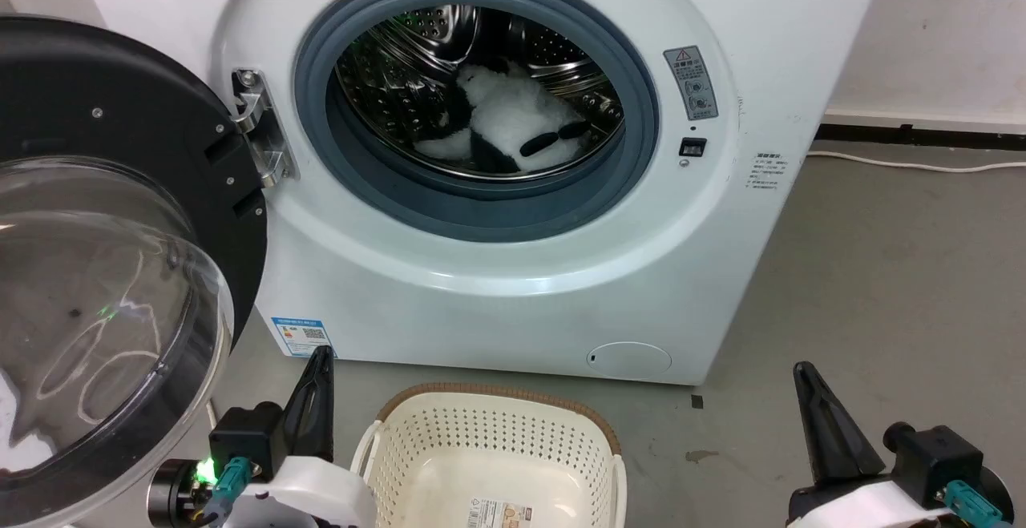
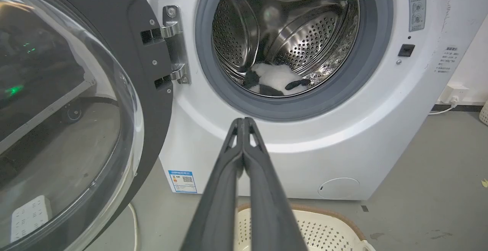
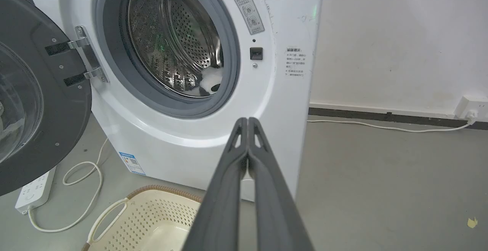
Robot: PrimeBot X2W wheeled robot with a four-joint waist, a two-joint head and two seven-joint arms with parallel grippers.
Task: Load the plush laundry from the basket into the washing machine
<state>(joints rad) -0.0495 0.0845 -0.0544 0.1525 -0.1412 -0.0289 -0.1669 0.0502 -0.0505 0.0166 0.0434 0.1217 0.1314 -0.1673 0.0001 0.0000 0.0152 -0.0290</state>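
The plush laundry (image 1: 505,123), fluffy white with black patches, lies inside the steel drum of the washing machine (image 1: 497,288); it also shows as the plush (image 2: 276,81) and a sliver of plush (image 3: 210,82) in the wrist views. The door (image 1: 104,272) hangs wide open at the left. On the floor in front stands the basket (image 1: 489,452), holding nothing but the label on its bottom. My left gripper (image 1: 322,356) is shut beside the basket's left side, nothing in it. My right gripper (image 1: 803,372) is shut at the lower right, well clear of the basket.
A white power strip (image 3: 32,188) and its looping cable (image 3: 82,175) lie on the grey floor under the open door. Another white cable (image 1: 914,163) runs along the wall base to an outlet (image 3: 472,110) at the right.
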